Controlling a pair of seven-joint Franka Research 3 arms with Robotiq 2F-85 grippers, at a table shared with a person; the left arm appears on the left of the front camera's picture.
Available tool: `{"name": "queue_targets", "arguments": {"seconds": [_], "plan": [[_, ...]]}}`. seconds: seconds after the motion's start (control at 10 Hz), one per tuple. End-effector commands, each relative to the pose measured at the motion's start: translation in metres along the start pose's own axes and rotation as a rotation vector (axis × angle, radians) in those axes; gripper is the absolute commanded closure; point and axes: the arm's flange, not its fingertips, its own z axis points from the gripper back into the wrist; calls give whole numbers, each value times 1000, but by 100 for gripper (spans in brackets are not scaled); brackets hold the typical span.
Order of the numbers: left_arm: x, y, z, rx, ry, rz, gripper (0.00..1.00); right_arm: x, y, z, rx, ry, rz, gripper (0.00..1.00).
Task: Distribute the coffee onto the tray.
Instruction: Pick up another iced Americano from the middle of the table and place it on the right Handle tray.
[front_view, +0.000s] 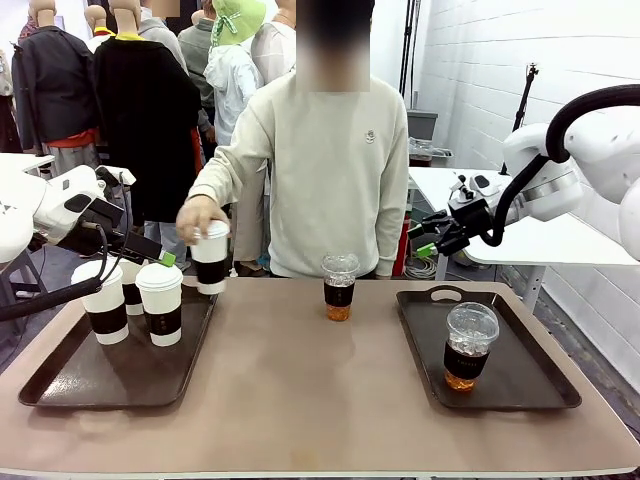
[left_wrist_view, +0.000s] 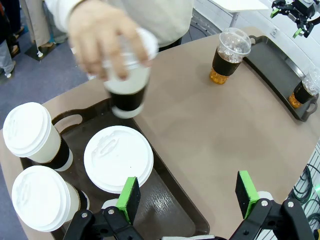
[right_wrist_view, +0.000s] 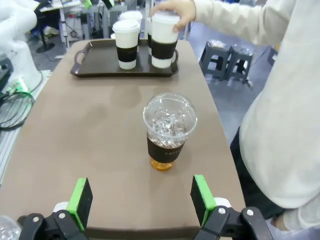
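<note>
Three white-lidded coffee cups (front_view: 160, 302) with dark sleeves stand on the left tray (front_view: 100, 375). A person's hand (front_view: 198, 215) grips another white cup (front_view: 210, 257) from above, over that tray's far right corner. One clear dome-lidded cup (front_view: 339, 286) stands on the bare table in front of the person, and another clear cup (front_view: 468, 345) stands on the right tray (front_view: 530, 370). My left gripper (left_wrist_view: 187, 195) hangs open over the left tray's edge, next to the white cups (left_wrist_view: 118, 157). My right gripper (right_wrist_view: 141, 200) is open, raised and aimed at the middle clear cup (right_wrist_view: 169, 132).
The brown table (front_view: 300, 400) has bare room between the two trays. The person stands at the far edge, an arm reaching to the left tray. A white side table (front_view: 540, 240) lies behind my right arm.
</note>
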Motion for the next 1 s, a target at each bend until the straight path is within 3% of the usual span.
{"name": "queue_targets", "arguments": {"seconds": [0.0, 0.5, 0.9], "plan": [[-1, 2, -2, -17, -3, 4, 0, 0, -9, -22, -16, -19, 1, 0], [-1, 2, -2, -17, -3, 4, 0, -22, -18, -56, -44, -128, 2, 0], [-1, 2, -2, -17, -3, 4, 0, -29, -17, -56, -24, -124, -17, 0]]}}
